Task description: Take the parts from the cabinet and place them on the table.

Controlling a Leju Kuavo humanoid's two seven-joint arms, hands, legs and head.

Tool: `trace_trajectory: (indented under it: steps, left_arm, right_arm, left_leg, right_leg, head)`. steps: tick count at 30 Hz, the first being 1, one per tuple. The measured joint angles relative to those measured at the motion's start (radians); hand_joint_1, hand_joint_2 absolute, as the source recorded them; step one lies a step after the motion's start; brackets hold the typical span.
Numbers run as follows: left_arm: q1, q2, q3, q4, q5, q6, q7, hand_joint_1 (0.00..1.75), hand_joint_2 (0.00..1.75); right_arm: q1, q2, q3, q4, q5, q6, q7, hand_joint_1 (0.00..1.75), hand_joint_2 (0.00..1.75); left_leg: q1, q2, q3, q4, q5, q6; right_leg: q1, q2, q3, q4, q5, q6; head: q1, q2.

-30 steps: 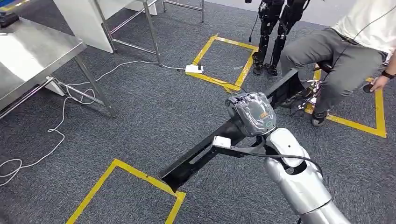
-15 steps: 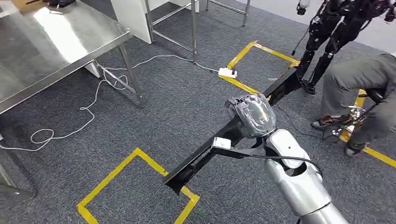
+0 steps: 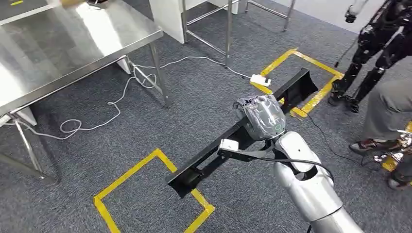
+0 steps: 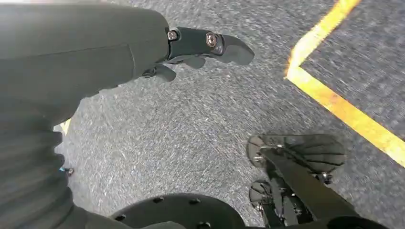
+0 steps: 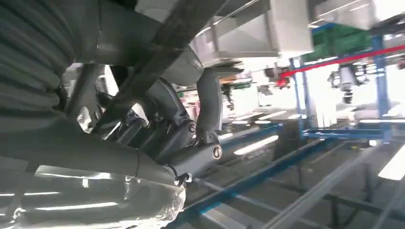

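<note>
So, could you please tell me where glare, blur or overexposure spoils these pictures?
Head view: sharp overall, with bright glare on the steel table. Left wrist view: the carpet and yellow tape are streaked with motion blur, though the left hand is fairly crisp. Right wrist view: the background is blown out by bright lights, and the right hand gripping the black part looks dark and soft.

Grey carpet (image 3: 194,116) covered the floor, marked with yellow tape squares (image 3: 150,194). A white cable (image 3: 111,104) trailed across it to a power strip (image 3: 260,79). A seated person's grey trouser leg (image 3: 386,111) showed at the right, beside a standing black robot's legs (image 3: 362,73).
</note>
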Motion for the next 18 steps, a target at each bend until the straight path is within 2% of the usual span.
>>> trace_trajectory:
  steps: [1, 2, 3, 4, 7, 8, 9, 10, 11, 12, 13, 14, 15, 16, 17, 18]
  left_arm:
    - [0.0, 0.0, 0.0, 0.0, -0.001, 0.0, 0.0, 0.0, 1.75]
    - [-0.002, 0.001, 0.0, 0.0, -0.003, 0.0, 0.0, 0.0, 1.75]
    - [-0.005, 0.001, 0.0, 0.0, -0.005, 0.0, 0.0, 0.0, 1.75]
    - [-0.008, 0.002, 0.0, 0.0, -0.006, 0.0, 0.001, 0.0, 1.75]
    - [-0.009, 0.001, 0.0, 0.0, -0.007, 0.0, 0.006, 0.0, 1.75]
    - [-0.008, 0.001, 0.0, 0.0, -0.007, 0.0, 0.008, 0.0, 1.75]
    - [-0.007, -0.004, 0.0, 0.0, -0.007, 0.0, 0.009, 0.0, 1.75]
    - [-0.009, -0.003, 0.0, 0.0, -0.009, 0.0, 0.011, 0.0, 1.75]
    - [-0.012, -0.003, 0.0, 0.0, -0.009, 0.0, 0.011, 0.0, 1.75]
    - [-0.014, -0.004, 0.0, 0.0, -0.009, 0.0, 0.011, 0.0, 1.75]
    - [-0.014, -0.004, 0.0, 0.0, -0.009, 0.0, 0.011, 0.0, 1.75]
    - [-0.014, -0.005, 0.0, 0.0, -0.009, 0.0, 0.011, 0.0, 1.75]
    - [-0.012, -0.005, 0.0, 0.0, -0.009, 0.0, 0.012, 0.0, 1.75]
    - [-0.011, -0.006, 0.0, 0.0, -0.009, 0.001, 0.012, 0.0, 1.75]
    - [-0.01, -0.007, 0.0, 0.0, -0.01, 0.001, 0.012, 0.0, 1.75]
    - [-0.01, -0.007, 0.0, 0.0, -0.011, 0.001, 0.011, 0.0, 1.75]
  right_arm:
    - [0.0, 0.0, 0.0, 0.0, 0.001, 0.0, 0.0, 1.75, 1.75]
    - [-0.001, 0.002, 0.0, 0.0, 0.002, 0.0, 0.0, 1.75, 1.75]
    - [-0.001, 0.002, -0.002, 0.0, 0.003, 0.0, 0.0, 1.75, 1.75]
    - [-0.003, 0.002, -0.003, 0.0, 0.005, 0.0, 0.0, 1.75, 1.75]
    - [-0.003, 0.005, -0.005, 0.0, 0.006, 0.001, 0.0, 1.75, 1.75]
    - [-0.002, 0.009, -0.007, -0.004, 0.008, 0.001, 0.0, 1.75, 1.75]
    - [-0.003, 0.007, -0.01, -0.003, 0.008, 0.001, 0.0, 1.75, 1.75]
    - [-0.005, 0.007, -0.011, -0.004, 0.007, 0.001, 0.0, 1.75, 1.75]
    - [-0.002, 0.005, -0.011, -0.003, 0.006, 0.001, 0.0, 1.75, 1.75]
    - [0.004, 0.001, -0.012, -0.002, 0.006, 0.002, 0.002, 1.75, 1.75]
    - [0.009, -0.001, -0.013, -0.001, 0.006, 0.002, 0.002, 1.75, 1.75]
    - [0.011, -0.001, -0.013, -0.001, 0.006, 0.002, 0.002, 1.75, 1.75]
    - [0.01, -0.001, -0.013, -0.001, 0.006, 0.002, 0.002, 1.75, 1.75]
    - [0.01, -0.001, -0.015, -0.001, 0.005, 0.002, 0.002, 1.75, 1.75]
    - [0.01, -0.001, -0.017, -0.001, 0.005, 0.002, 0.002, 1.75, 1.75]
    - [0.01, -0.002, -0.018, -0.001, 0.005, 0.002, 0.002, 1.75, 1.75]
  left_leg:
    - [-0.001, 0.01, 0.049, -0.093, 0.047, 0.005]
    - [-0.006, 0.046, 0.103, -0.191, 0.085, 0.015]
    - [-0.018, 0.109, 0.13, -0.241, 0.079, 0.024]
    - [-0.023, 0.094, 0.13, -0.243, 0.078, 0.027]
    - [-0.029, 0.054, 0.123, -0.245, 0.077, 0.036]
    - [-0.016, 0.035, 0.147, -0.269, 0.088, 0.046]
    - [-0.018, 0.025, 0.158, -0.275, 0.09, 0.048]
    - [-0.014, 0.013, 0.161, -0.275, 0.09, 0.054]
    - [-0.012, -0.004, 0.162, -0.275, 0.089, 0.057]
    - [-0.012, -0.023, 0.161, -0.275, 0.088, 0.058]
    - [-0.011, -0.04, 0.161, -0.274, 0.087, 0.058]
    - [-0.011, -0.06, 0.162, -0.274, 0.087, 0.057]
    - [-0.01, -0.074, 0.164, -0.273, 0.086, 0.056]
    - [-0.008, -0.092, 0.168, -0.272, 0.084, 0.052]
    - [-0.007, -0.106, 0.171, -0.271, 0.081, 0.048]
    - [-0.007, -0.119, 0.167, -0.268, 0.078, 0.041]
  right_leg:
    - [0.001, -0.011, 0.004, 0.0, -0.003, 0.002]
    - [0.002, -0.021, 0.01, 0.0, -0.007, 0.005]
    - [0.005, -0.03, 0.014, 0.0, -0.011, 0.009]
    - [0.016, -0.04, 0.013, -0.001, -0.015, 0.017]
    - [0.012, -0.074, 0.023, -0.009, -0.02, 0.029]
    - [0.027, -0.072, 0.025, -0.008, -0.031, 0.038]
    - [0.016, -0.01, 0.028, 0.019, -0.041, 0.038]
    - [0.014, 0.038, -0.001, 0.082, -0.066, 0.031]
    - [0.011, 0.057, -0.048, 0.168, -0.099, 0.026]
    - [0.008, 0.063, -0.097, 0.249, -0.126, 0.026]
    - [0.008, 0.064, -0.134, 0.304, -0.136, 0.031]
    - [0.006, 0.064, -0.149, 0.307, -0.123, 0.041]
    - [0.005, 0.064, -0.137, 0.264, -0.092, 0.051]
    - [0.001, 0.068, -0.1, 0.17, -0.042, 0.065]
    - [-0.005, 0.083, -0.058, 0.073, 0.004, 0.076]
    - [-0.016, 0.134, -0.033, 0.001, 0.026, 0.082]
  head:
    - [0.0, 0.0]
    - [0.0, 0.0]
    - [0.001, 0.0]
    - [0.004, 0.0]
    - [0.002, 0.0]
    - [0.002, 0.0]
    - [0.009, 0.0]
    - [0.007, 0.0]
    - [0.015, 0.0]
    - [0.016, 0.0]
    - [0.017, 0.0]
    - [0.016, 0.0]
    - [0.016, 0.0]
    - [0.016, 0.0]
    - [0.016, 0.0]
    - [0.022, 0.0]
